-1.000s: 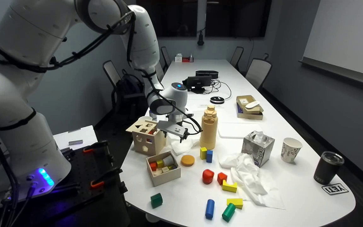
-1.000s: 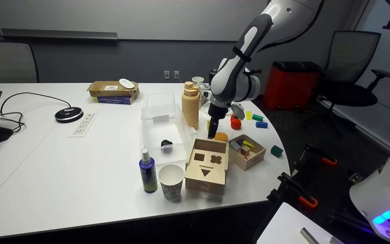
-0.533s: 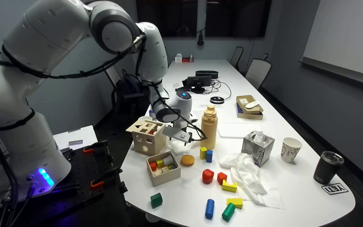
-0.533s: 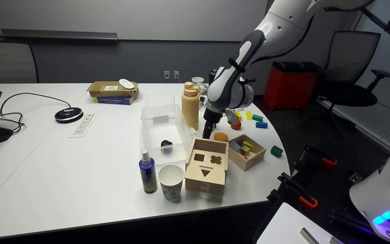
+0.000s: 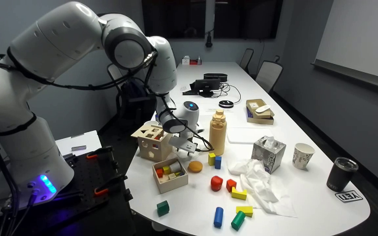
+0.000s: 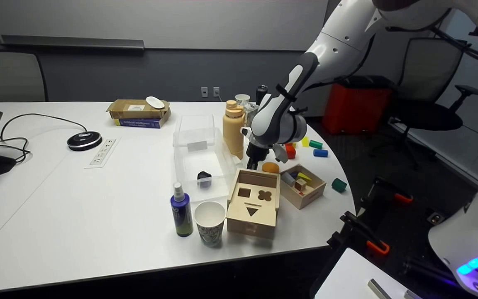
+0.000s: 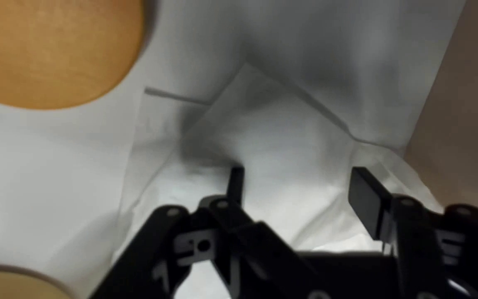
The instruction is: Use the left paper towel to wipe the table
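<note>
On the white table (image 6: 110, 216), a wooden box (image 5: 175, 185) holds coloured blocks (image 5: 166, 169). Beside the sorting cube (image 5: 166, 149) lies the paper towel (image 7: 288, 137); over it the gripper (image 7: 297, 178) points down, fingers well apart.

Paper towel (image 7: 272, 141) partly hidden behind the tool (image 7: 298, 182), orange disc (image 7: 52, 45) cut off at the wrist view's corner.

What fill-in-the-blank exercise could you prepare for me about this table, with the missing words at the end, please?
In the wrist view, the gripper at the paper towel is not shut but ____.
The cylinder beside the green cylinder is ____.
The label near the black tumbler reads ____.
In an exterior view, the paper cup stands ____ the spray bottle and the wooden shape sorter.
Missing words: open; blue; YETI; between.
</note>
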Robot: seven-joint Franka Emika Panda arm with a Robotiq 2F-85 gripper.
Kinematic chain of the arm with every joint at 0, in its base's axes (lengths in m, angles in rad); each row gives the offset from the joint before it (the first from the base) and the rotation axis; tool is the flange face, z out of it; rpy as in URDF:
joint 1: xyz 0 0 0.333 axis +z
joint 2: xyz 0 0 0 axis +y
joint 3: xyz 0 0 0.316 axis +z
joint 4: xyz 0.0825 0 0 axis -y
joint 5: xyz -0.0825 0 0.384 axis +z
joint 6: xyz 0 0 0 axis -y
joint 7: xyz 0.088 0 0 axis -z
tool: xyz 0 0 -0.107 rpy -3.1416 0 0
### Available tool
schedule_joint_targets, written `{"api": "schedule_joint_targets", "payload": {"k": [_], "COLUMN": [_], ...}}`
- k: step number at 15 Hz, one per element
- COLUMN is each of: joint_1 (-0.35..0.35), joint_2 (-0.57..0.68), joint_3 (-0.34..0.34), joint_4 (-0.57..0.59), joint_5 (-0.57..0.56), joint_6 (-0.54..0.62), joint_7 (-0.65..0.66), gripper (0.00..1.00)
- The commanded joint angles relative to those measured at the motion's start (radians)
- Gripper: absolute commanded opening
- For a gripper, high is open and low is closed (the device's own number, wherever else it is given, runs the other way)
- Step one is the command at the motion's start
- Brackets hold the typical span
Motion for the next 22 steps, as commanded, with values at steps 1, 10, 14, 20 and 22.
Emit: {"api": "schedule_joint_targets", "payload": {"k": [1,10,14,20,22], "joint_1": [-0.001,-0.003,0.015,0.049,0.079], "joint_2": [0.011,-0.021,-0.119,-0.411,-0.518], "joint_3": [-0.021,-0.046,-0.049,-0.052,-0.07], "joint_4": [0.009,-0.016,-0.079,-0.281,-0.353], "joint_5": [-0.036,-0.048,-0.049,-0.053,-0.047], "joint_6": [0.031,0.075,0.109,0.109,0.1], "joint_7": [0.043,0.15,0.266,0.463,0.516], "gripper": [0.35,0.01,0.01,0.01,0.01]}}
